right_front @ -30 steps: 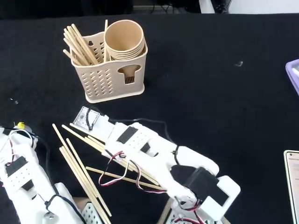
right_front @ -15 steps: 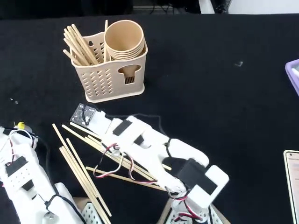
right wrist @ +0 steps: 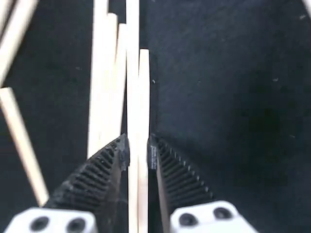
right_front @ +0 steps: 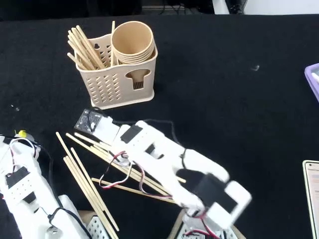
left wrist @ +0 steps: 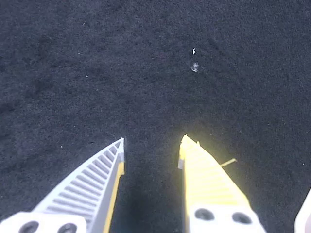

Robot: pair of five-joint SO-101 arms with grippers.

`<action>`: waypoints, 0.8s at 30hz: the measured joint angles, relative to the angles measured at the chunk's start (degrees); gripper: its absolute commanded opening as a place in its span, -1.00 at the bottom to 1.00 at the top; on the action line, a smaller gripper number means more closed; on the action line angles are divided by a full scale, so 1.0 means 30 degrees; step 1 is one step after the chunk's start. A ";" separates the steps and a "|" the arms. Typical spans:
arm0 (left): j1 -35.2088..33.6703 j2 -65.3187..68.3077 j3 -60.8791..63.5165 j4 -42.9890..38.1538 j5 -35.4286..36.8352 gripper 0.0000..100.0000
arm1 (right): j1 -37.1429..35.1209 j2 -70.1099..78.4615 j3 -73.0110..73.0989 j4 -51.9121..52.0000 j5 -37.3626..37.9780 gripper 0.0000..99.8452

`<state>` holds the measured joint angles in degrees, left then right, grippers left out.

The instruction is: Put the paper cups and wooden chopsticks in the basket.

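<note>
Step in hand: picking loose wooden chopsticks (right_front: 85,180) off the bench (right_front: 229,109) to carry them to the basket (right_front: 113,88).
Right arm (right_front: 149,149): low over the scattered sticks. Its jaws are narrow, closed around two chopsticks (right wrist: 137,92) that fill the gap between them. It looks like two sticks lying side by side, though the close view leaves some doubt.
Left arm (right_front: 22,189): at the near edge of the bench. In its wrist view the jaws stand moderately wide over bare black cloth with nothing between them.
Doing it well: keep the squeeze square across the sticks so neither rolls out. Lift straight up before swinging, because neighbouring sticks lie just beside the held pair and could be dragged along. Tip the sticks towards upright before lowering them, and aim for the gap among those already standing in the basket.
Risk: the grip seems to sit nearer the middle of the sticks, so either free end may droop or twist on the way.
Basket: upright at the far side of the bench, well apart from the loose sticks, with two compartments.
One compartment: a bundle of chopsticks (right_front: 84,47) leaning outward.
Other compartment: a nested stack of paper cups (right_front: 132,41), mouths up, rims above the basket's wall.
Left to do: several chopsticks on the bench, by my judgement the last of the job.
</note>
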<state>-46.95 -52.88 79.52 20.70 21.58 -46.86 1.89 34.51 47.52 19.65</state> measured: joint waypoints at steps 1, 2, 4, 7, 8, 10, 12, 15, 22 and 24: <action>0.0000 0.0000 0.0000 0.0000 0.0000 -0.62 | 0.0000 -0.0703 0.0029 0.0293 0.0000 -0.98; 0.0000 0.0000 0.0000 0.0000 0.0000 -0.62 | 0.0059 -0.1407 0.0029 0.0645 0.0000 -0.98; 0.0029 0.0000 0.0000 0.0000 0.0000 -0.62 | 0.0088 -0.2784 0.0029 0.1143 0.0000 -0.98; 0.0410 0.0000 0.0000 0.0000 0.0000 -0.62 | 0.0029 -0.4806 0.0059 0.1875 0.0000 -0.98; 0.0557 0.0000 0.0000 0.0000 0.0000 -0.62 | 0.0029 -0.5421 0.0059 0.1963 0.0000 -0.98; 0.0821 0.0000 0.0000 0.0000 0.0000 -0.62 | 0.0059 -0.6740 0.0059 0.2139 0.0000 -0.98; 0.0967 0.0000 0.0000 0.0000 0.0000 -0.62 | 0.0059 -0.8000 0.0059 0.2256 0.0000 -0.98; 0.1055 0.0000 0.0000 0.0000 0.0000 -0.62 | 0.0029 -0.9905 0.0176 0.2374 -0.0117 -0.98; 0.1143 0.0000 0.0000 0.0000 0.0000 -0.62 | 0.0088 -1.3245 0.0176 0.3106 -0.0850 -0.98; 0.1143 0.0000 0.0000 0.0000 0.0000 -0.62 | 0.0059 -1.3832 0.0117 0.3106 -0.0850 -0.98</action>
<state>-43.52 -52.88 79.52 20.70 21.58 -46.68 -39.60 34.86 56.84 17.10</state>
